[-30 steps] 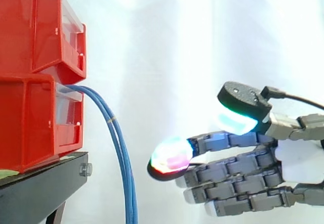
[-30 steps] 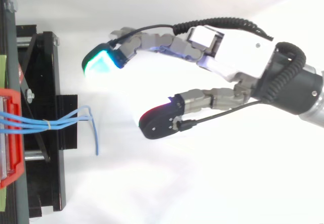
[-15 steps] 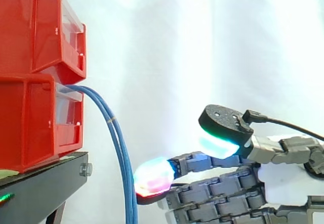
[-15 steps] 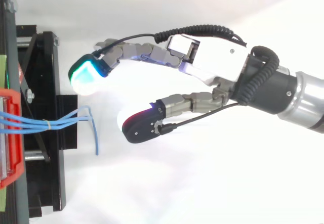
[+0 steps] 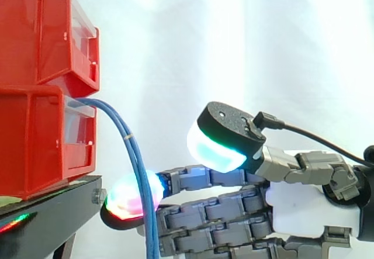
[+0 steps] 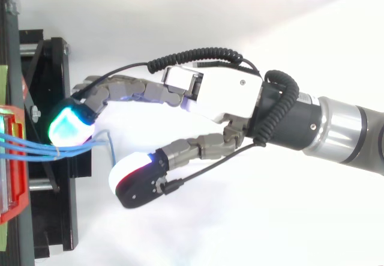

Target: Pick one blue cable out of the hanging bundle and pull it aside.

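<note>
Side view | white curtain (image 5: 234, 37) behind red bins (image 5: 41, 95) (stacked) on black stand (image 5: 52, 209) | hand (image 5: 304, 203) with fingers (image 5: 201, 178) apart at blue cables (image 5: 134, 154)

Two bins (image 5: 47, 37) sit stacked on a stand (image 5: 52, 209) at the left, and cables (image 5: 133, 159) run out of the lower bin and hang before the stand. The hand (image 6: 219, 95) reaches in from the right, the cables between one fingertip (image 6: 69, 125) and the thumb (image 6: 138, 179).

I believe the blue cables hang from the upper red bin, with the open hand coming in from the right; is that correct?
Not quite: the cables hang from the lower bin, not the upper bin, as the side view shows. The rest holds: the hand is open and comes in from the right.
</note>
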